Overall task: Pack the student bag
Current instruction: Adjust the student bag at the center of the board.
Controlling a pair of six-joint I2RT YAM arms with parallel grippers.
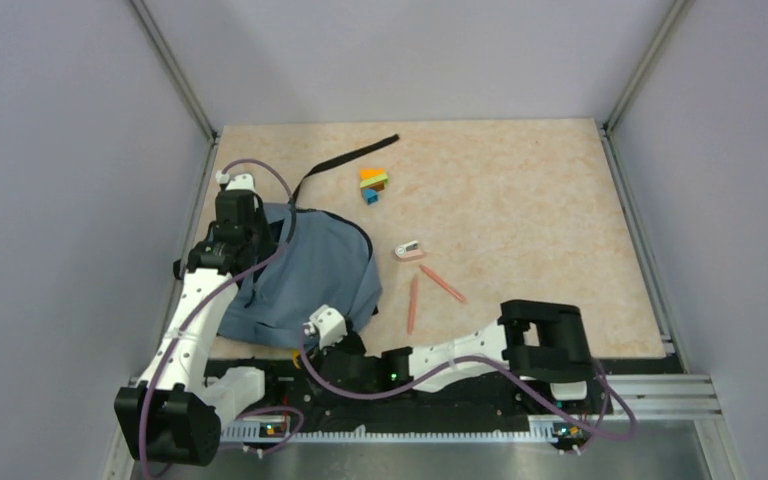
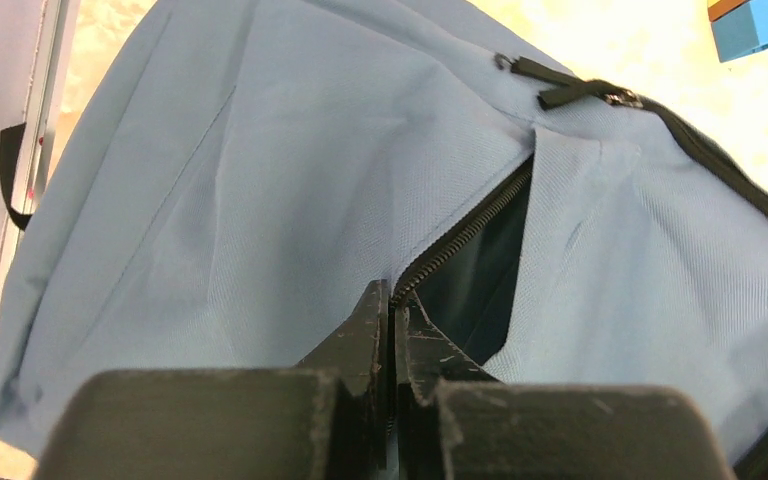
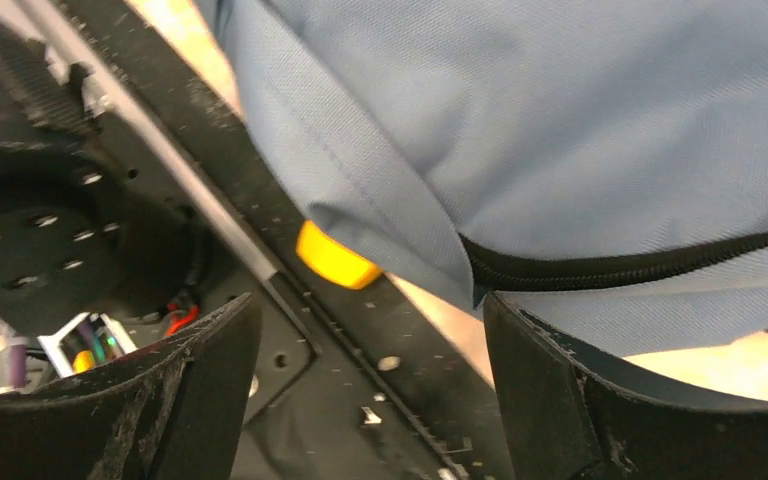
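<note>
I see the student bag (image 1: 310,270) lying flat on the left half of the table (image 1: 540,200). Its long axis runs roughly from 8 o'clock to 2 o'clock, with the rounded end toward 3 o'clock. One black strap (image 1: 350,160) stretches out toward 1 o'clock. The cloth is soft, finely woven slate-blue fabric with loose folds. A black toothed zipper (image 2: 465,235) stands partly open and shows a dark lining. My left gripper (image 2: 390,300) has its fingers pressed together, with the tips at the lower end of that opening. I cannot tell if cloth is pinched between them. My right gripper (image 3: 368,310) is at the near edge of the bag, at 6 o'clock. Its black fingers are wide apart and hold nothing. A rounded yellow-orange piece (image 3: 335,258) peeks out from under the hem.
</note>
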